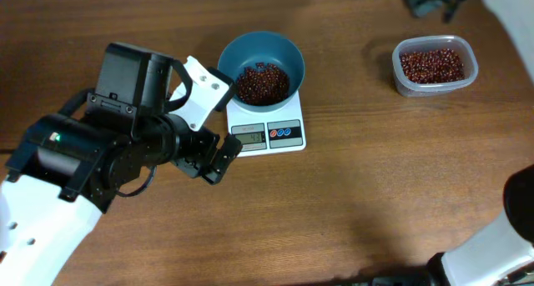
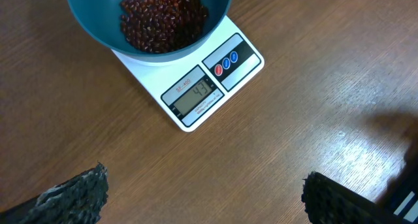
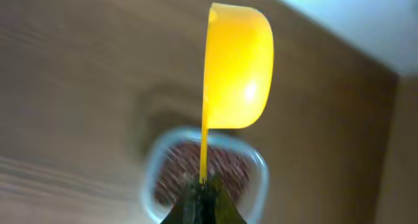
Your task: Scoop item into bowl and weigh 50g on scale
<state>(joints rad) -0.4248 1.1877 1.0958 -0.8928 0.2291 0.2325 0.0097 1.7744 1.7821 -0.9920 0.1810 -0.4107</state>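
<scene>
Scale (image 2: pixel 210 72), "43" on display (image 2: pixel 194 95)

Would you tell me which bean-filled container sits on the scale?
The teal bowl, resting on the white scale; the clear tub stands directly on the table.

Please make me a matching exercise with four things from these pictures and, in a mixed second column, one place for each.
Things:
1. bowl
2. scale
3. clear tub
4. yellow scoop

Places:
a. in the right hand
b. under the bowl
c. on the scale
d. apart from the scale, on the table

Pairs: 1-c, 2-b, 3-d, 4-a.
</scene>
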